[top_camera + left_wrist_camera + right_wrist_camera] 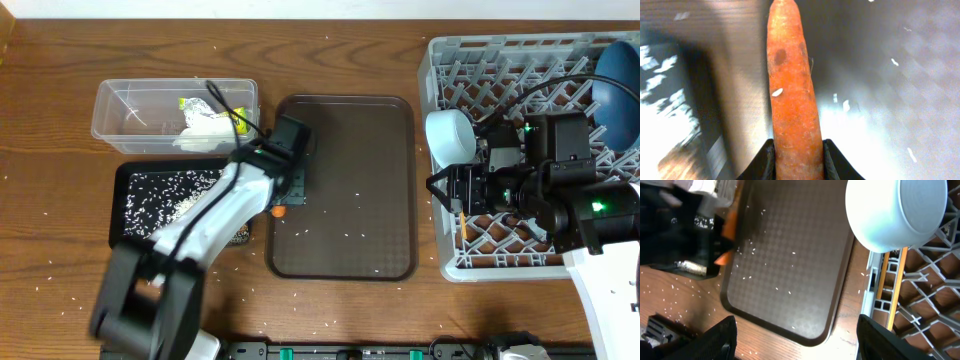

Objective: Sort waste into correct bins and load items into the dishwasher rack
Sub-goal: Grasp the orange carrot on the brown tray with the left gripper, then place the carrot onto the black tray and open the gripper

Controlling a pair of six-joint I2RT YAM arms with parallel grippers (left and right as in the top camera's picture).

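Carrot: we find the carrot point(792, 95) at the left rim of the brown tray point(340, 110), near the black tray point(125, 170) of rice; it is lifted.
Left gripper: the left gripper point(799, 150) is clamped on the carrot's near end, one finger on each side.
Right gripper: the right gripper point(796, 322) has its jaws apart and empty, by the rack point(450, 265) and the white bowl point(895, 212).
Handling: we judge the carrot light, stiff and sturdy, but smooth and tapered, so it may pivot or slip.
Hold: we favour a firm grip across the thicker part, square to its length.
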